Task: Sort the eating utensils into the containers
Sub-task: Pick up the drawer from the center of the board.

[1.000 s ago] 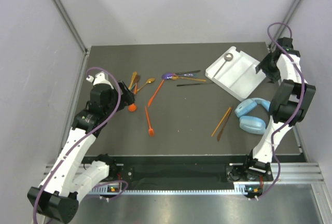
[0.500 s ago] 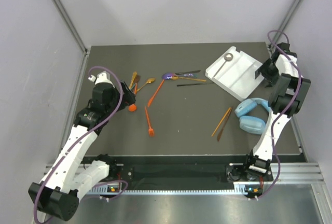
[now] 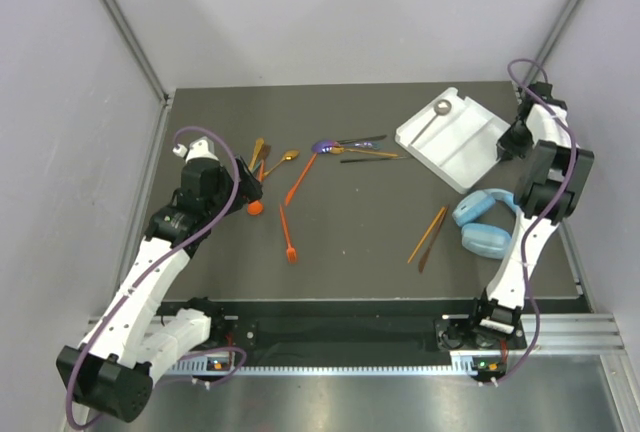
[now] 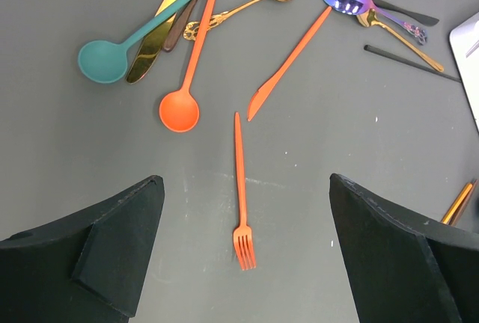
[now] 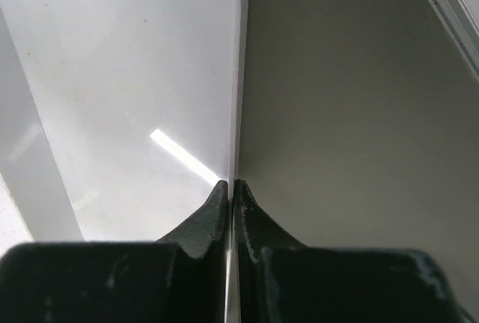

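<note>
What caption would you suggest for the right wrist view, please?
The right claw pinches the rim of the white tray.

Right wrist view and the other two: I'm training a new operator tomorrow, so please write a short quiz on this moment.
1. True or false: the left gripper is shut on the orange fork.
2. What does the right gripper pinch? A: the rim of the white tray. B: a knife handle. C: nothing.
3. Fill in: the top view shows exactly ___ utensil in the tray, a silver spoon.

Key: 1 false: it is open above the fork, which lies on the table. 2 A. 3 one.
</note>
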`<state>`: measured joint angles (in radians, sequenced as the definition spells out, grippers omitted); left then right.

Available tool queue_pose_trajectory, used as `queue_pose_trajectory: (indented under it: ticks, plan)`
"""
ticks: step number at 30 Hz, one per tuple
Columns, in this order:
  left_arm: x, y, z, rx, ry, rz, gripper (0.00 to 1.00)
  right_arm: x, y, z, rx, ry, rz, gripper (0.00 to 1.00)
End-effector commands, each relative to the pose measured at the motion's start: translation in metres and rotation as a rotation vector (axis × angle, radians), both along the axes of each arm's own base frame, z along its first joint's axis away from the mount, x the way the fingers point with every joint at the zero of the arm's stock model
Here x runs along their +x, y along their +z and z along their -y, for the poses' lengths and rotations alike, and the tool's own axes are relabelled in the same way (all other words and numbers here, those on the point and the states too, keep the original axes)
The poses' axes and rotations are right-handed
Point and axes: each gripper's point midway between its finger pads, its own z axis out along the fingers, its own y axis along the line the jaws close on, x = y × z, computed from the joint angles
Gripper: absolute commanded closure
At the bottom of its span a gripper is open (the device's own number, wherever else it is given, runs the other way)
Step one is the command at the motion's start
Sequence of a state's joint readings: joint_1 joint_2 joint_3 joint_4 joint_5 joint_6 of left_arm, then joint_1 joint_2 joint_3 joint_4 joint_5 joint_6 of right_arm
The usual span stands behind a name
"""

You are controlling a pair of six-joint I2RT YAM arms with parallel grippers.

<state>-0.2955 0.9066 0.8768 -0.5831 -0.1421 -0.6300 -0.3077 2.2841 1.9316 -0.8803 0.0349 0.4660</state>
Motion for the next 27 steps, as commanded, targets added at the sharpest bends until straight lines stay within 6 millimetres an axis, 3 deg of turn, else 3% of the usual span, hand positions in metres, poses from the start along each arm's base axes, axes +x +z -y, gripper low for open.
queue_pose_trajectory:
  ticks: [1, 5, 10, 13, 16, 19, 23, 24, 25, 27]
  plan:
    - [0.007, 0.011, 0.002, -0.016, 0.005, 0.049, 0.04, 0.037, 0.076, -0.021, -0.069, 0.113, 0.211, 1.00]
    - [0.005, 0.008, 0.000, -0.011, 0.010, 0.045, 0.04, 0.057, 0.134, -0.043, -0.085, 0.195, 0.347, 1.00]
    - [0.006, 0.004, 0.002, -0.013, 0.006, 0.035, 0.04, 0.068, 0.199, -0.066, -0.107, 0.274, 0.470, 1.00]
    - [0.007, 0.001, 0.003, -0.016, 0.002, 0.028, 0.04, 0.071, 0.230, -0.087, -0.096, 0.325, 0.547, 1.00]
    - [0.006, -0.001, 0.003, -0.013, 0.003, 0.022, 0.05, 0.068, 0.247, -0.104, -0.056, 0.370, 0.586, 1.00]
    - [0.006, -0.002, 0.002, -0.010, 0.005, 0.023, 0.05, 0.060, 0.250, -0.126, -0.021, 0.435, 0.576, 1.00]
    - [0.008, -0.005, 0.001, -0.004, 0.009, 0.023, 0.05, 0.038, 0.237, -0.161, -0.008, 0.536, 0.528, 1.00]
    - [0.009, -0.006, 0.002, -0.003, 0.007, 0.023, 0.05, 0.023, 0.225, -0.170, 0.002, 0.559, 0.493, 1.00]
    - [0.010, -0.008, 0.002, -0.002, 0.006, 0.018, 0.05, 0.016, 0.220, -0.195, 0.009, 0.622, 0.486, 1.00]
    - [0.012, -0.008, 0.003, -0.002, 0.002, 0.019, 0.05, -0.001, 0.205, -0.214, 0.011, 0.665, 0.459, 1.00]
